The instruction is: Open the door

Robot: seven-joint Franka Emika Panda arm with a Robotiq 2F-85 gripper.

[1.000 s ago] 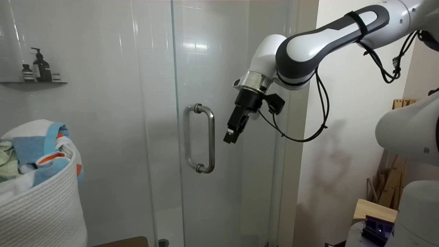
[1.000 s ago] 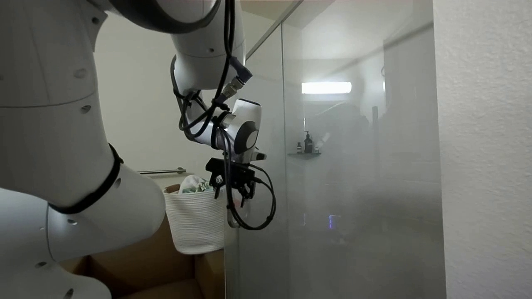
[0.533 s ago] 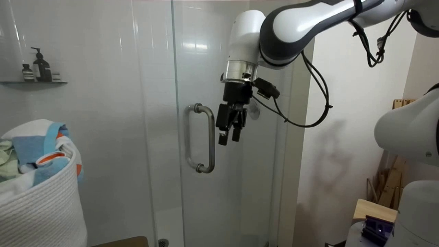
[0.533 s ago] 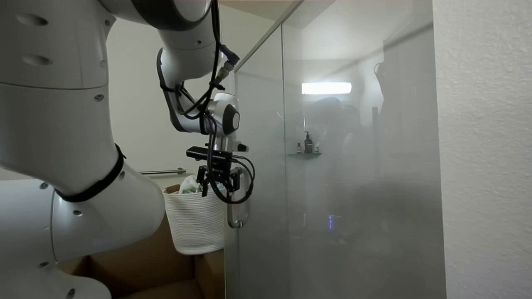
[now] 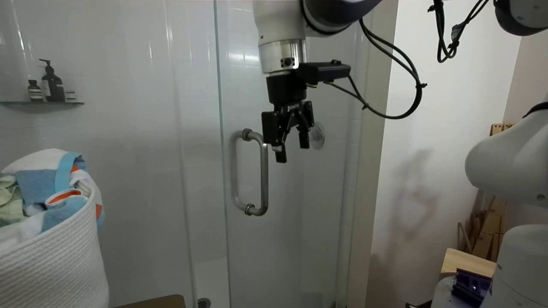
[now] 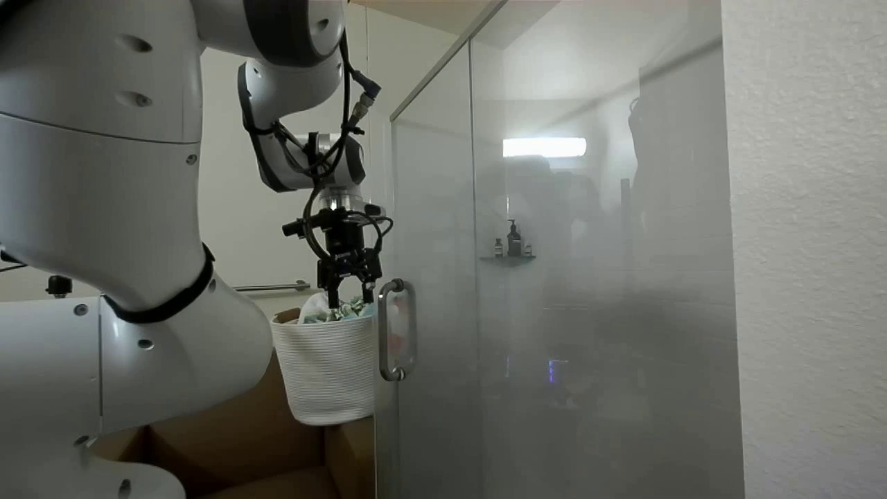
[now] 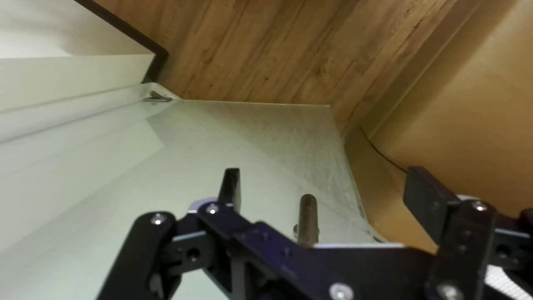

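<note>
Your arm (image 6: 125, 208) crowds the left of an exterior view, thick and white, folds over near the top and then reaches away, bent down at the wrist (image 6: 355, 161) so that the claw (image 6: 351, 298) points almost straight at the floor (image 7: 266, 50). In an exterior view you see the silver collar (image 5: 282, 55) nearly upright over the claw, the black camera (image 5: 323, 72) jutting out to the side and a cable (image 5: 396, 117) sagging in a loop past it. You have the claw wide, its two fingers (image 5: 281, 155) well apart. The door (image 5: 265, 265), an upright sheet of clear glass, stands behind the claw there, and its D-shaped metal handle (image 5: 264, 184) is partly covered by one finger at the upper bend. In both exterior views the tips show lower than the handle's top and near it; whether they touch it you cannot tell. Your wrist view looks steeply down, with the handle appearing in the gap between the fingers and the wood floor along the top. Off to the side, a white basket (image 5: 55, 265) holds a heap of towels (image 5: 64, 179), and bottles (image 5: 52, 87) stand on a small shelf (image 5: 17, 103).
</note>
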